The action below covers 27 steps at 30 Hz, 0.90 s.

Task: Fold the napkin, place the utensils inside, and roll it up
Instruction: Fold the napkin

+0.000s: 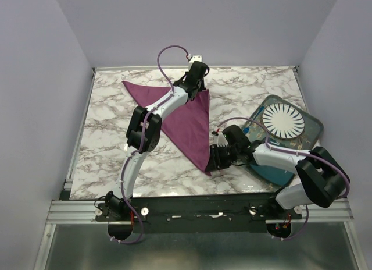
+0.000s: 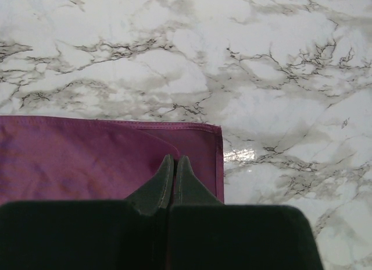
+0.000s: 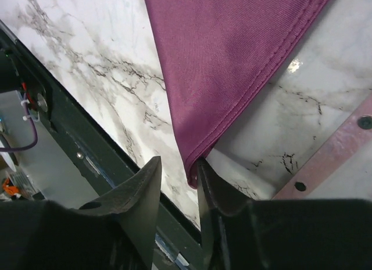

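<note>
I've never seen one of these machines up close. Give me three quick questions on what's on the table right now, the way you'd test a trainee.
1. True or false: the purple napkin lies folded into a triangle on the marble table.
2. Where does the white plate sit? A) on the napkin; B) on the teal mat at the table's right side; C) between a pincer's fingers.
3. Fill in: the ___ arm's pincer has its fingers apart, one on either side of the napkin's near tip.

Key: 1 true; 2 B; 3 right, meaning the right pincer.
</note>
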Each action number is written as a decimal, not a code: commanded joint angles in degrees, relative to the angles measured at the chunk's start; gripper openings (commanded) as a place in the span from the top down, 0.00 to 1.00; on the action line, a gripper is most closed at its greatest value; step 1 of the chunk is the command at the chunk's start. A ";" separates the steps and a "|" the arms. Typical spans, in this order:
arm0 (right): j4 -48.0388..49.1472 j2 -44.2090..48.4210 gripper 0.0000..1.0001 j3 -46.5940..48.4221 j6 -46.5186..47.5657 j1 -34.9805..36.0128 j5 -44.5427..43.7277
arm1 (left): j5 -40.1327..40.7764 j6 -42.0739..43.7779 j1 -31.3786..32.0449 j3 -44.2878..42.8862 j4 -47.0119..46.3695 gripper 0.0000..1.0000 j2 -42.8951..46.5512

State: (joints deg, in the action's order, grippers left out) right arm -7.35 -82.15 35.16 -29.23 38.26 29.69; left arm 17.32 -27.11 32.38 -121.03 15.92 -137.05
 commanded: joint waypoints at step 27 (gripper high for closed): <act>4.02 -6.09 0.72 0.09 1.46 4.89 2.74 | -3.69 -2.77 0.40 -3.68 -0.36 1.00 -4.97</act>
State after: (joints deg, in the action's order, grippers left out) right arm -4.19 -87.83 35.18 -28.62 42.70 31.92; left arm 15.73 -28.75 32.38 -122.26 15.94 -139.70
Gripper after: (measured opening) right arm 0.246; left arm 0.013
